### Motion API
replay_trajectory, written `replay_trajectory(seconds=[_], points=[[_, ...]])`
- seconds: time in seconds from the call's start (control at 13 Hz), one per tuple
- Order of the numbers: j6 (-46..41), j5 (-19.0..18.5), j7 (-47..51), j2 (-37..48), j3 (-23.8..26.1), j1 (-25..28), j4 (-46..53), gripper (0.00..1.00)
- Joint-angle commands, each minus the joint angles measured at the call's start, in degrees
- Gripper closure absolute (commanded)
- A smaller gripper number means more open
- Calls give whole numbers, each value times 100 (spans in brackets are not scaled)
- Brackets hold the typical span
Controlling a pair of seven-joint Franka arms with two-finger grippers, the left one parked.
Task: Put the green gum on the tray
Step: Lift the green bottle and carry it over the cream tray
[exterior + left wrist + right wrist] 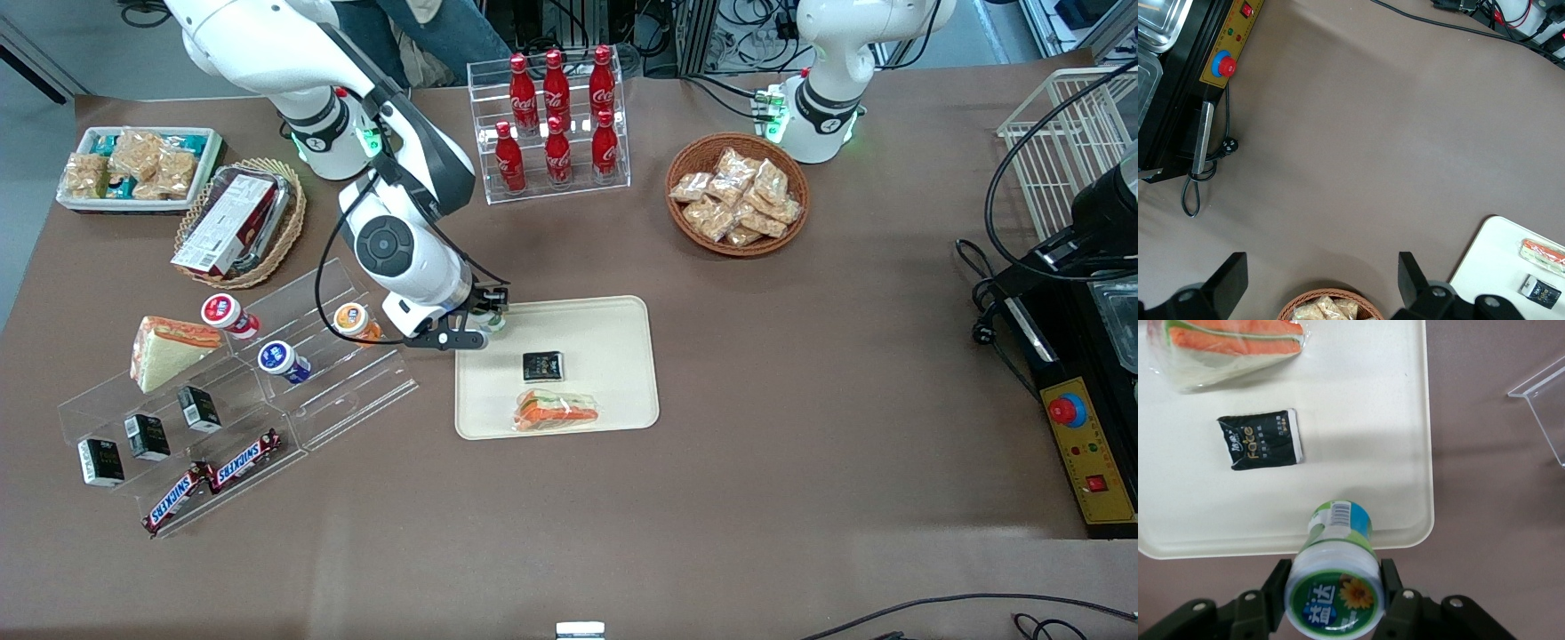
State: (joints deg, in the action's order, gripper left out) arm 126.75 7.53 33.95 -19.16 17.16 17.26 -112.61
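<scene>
The green gum (pixel 1335 580) is a small bottle with a white lid and a green label. My right gripper (pixel 1333 587) is shut on it, a finger on each side of the lid. In the front view the gripper (pixel 484 322) holds the green gum (pixel 491 320) over the rim of the cream tray (pixel 613 320), at the tray's corner toward the working arm's end. The tray (pixel 1365 400) holds a black packet (pixel 1263 441) and a wrapped sandwich (pixel 1221 343). The bottle's base hangs over the tray's edge.
A clear acrylic display stand (pixel 267 391) beside the tray holds red-lidded (pixel 224 313), blue-lidded (pixel 280 358) and orange-lidded (pixel 353 320) bottles, a sandwich, small black boxes and Snickers bars. A cola bottle rack (pixel 556 124) and a snack basket (pixel 738 194) stand farther from the camera.
</scene>
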Motion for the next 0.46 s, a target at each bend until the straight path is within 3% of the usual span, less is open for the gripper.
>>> replay_trajectory(seconds=[0.0, 0.38], points=[[113, -453, 173, -254, -98, 32, 160, 62], [447, -490, 173, -580, -152, 32, 169, 62]])
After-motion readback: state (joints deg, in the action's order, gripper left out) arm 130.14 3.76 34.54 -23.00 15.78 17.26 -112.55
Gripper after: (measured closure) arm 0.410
